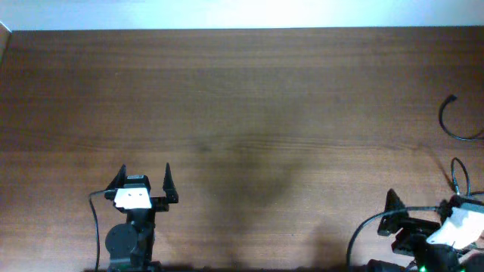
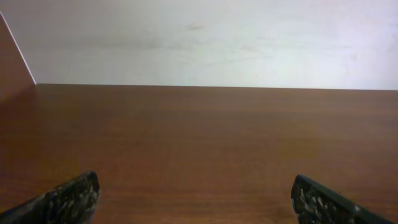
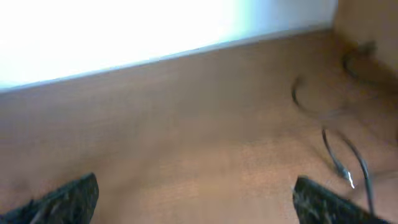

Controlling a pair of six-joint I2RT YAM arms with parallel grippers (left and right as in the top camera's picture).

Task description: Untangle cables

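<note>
Thin black cables lie at the table's far right. In the overhead view one curved cable (image 1: 451, 121) with a small plug end runs off the right edge, and a second short piece (image 1: 456, 175) lies just beyond my right gripper. The blurred right wrist view shows a cable loop (image 3: 309, 99), a cable with a light plug tip (image 3: 342, 163) and another piece (image 3: 357, 57) at the far right. My right gripper (image 1: 422, 202) (image 3: 196, 193) is open and empty, left of the cables. My left gripper (image 1: 143, 181) (image 2: 194, 193) is open and empty at the front left, far from them.
The brown wooden table (image 1: 242, 113) stretches to a white wall (image 2: 205, 37) at the back. Thicker black wires (image 1: 96, 227) hang from the arms near the front edge.
</note>
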